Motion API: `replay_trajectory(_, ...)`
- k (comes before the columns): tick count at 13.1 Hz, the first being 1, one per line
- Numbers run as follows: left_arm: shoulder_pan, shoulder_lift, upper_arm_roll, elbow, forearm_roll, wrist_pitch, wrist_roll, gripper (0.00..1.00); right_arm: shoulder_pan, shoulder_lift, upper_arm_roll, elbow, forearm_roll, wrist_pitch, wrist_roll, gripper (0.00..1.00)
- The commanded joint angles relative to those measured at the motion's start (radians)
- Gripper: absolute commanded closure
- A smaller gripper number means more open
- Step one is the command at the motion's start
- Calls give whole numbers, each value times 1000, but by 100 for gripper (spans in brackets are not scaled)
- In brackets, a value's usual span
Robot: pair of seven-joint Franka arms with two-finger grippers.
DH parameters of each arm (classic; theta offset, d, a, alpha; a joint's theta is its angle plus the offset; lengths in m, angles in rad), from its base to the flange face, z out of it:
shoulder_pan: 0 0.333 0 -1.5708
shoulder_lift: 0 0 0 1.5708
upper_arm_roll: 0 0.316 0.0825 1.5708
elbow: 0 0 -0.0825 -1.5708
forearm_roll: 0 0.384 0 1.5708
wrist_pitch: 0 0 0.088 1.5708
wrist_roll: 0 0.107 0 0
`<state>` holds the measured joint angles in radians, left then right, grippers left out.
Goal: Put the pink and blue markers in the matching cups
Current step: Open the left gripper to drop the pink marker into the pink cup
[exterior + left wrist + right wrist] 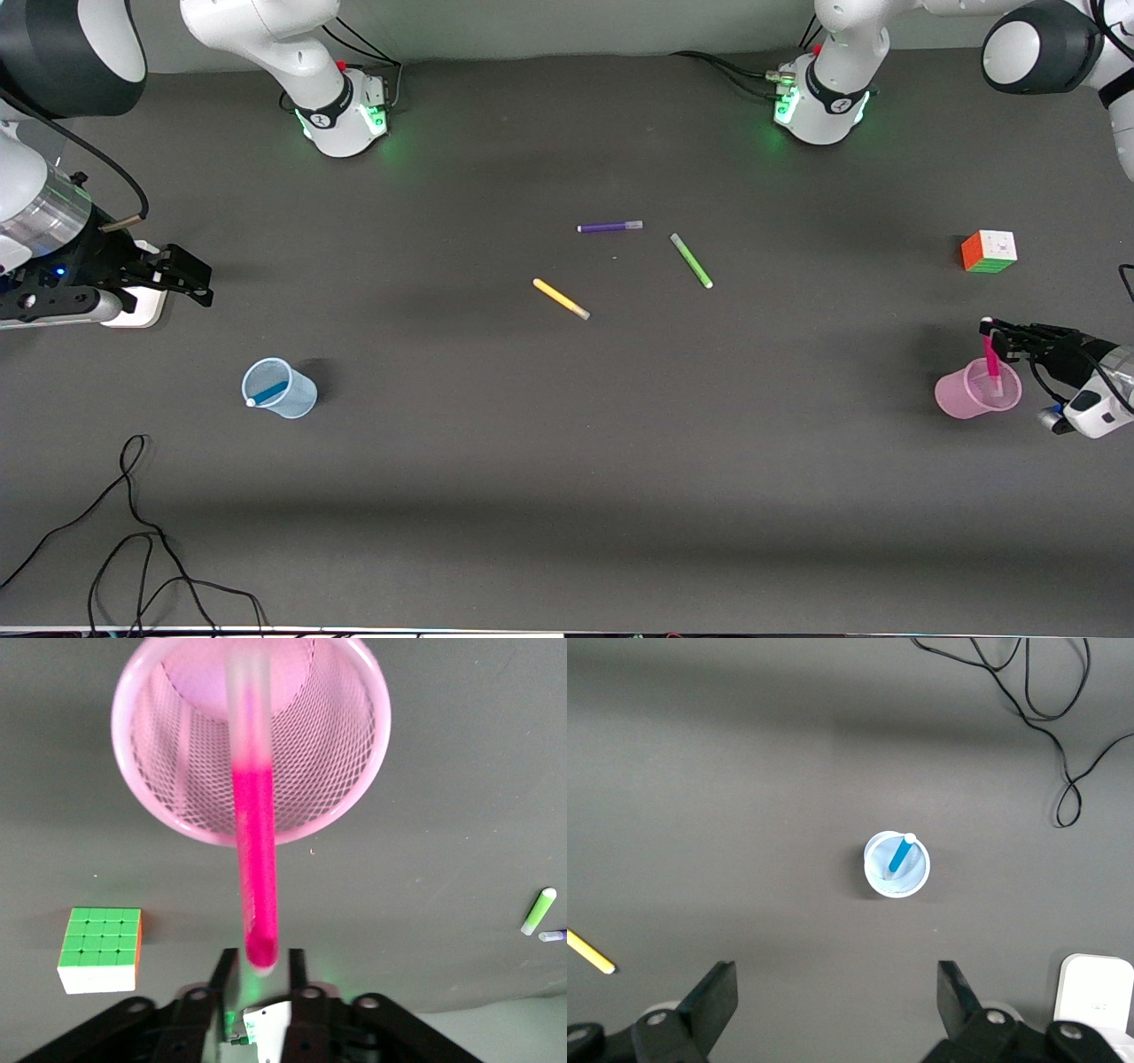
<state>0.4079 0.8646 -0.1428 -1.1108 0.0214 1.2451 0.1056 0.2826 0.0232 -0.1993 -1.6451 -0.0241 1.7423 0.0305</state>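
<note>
The pink marker (992, 361) stands tilted in the light pink cup (966, 399) at the left arm's end of the table, its lower end inside the cup. In the left wrist view the marker (255, 859) is blurred, and its upper end sits between the fingers with a thin gap on each side. My left gripper (990, 335) (261, 955) is slightly open around that end, over the pink cup (354, 771). The blue marker (268, 391) (900, 855) leans inside the pale blue cup (297, 399) (917, 881). My right gripper (205, 282) (837, 970) is open and empty, waiting at the right arm's end.
A purple marker (609, 227), a green marker (691, 260) and a yellow marker (561, 299) lie mid-table. A colour cube (989, 251) (100, 948) sits farther from the front camera than the pink cup. A white block (142, 310) lies under the right gripper. A black cable (133, 532) loops near the front edge.
</note>
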Motion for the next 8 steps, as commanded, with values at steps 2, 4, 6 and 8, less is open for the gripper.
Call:
replay_trajectory(2,-9,13,-4,28,29,5,22,0,1,-14,-2,4,36,-24,19,0)
replay_trajectory(4,-15,5,-6,29,37,-1,20,0,1,-17,-3,4,36,-24,19,0)
replay_trajectory(6,-44,-22,-6,32,87,-10,26,0,1,-26,-3,7,36,-24,19,0)
replay_trajectory(8,-78,-86,-12,17,130,-13,11,0,1,-39,-5,5,36,-29,20,0)
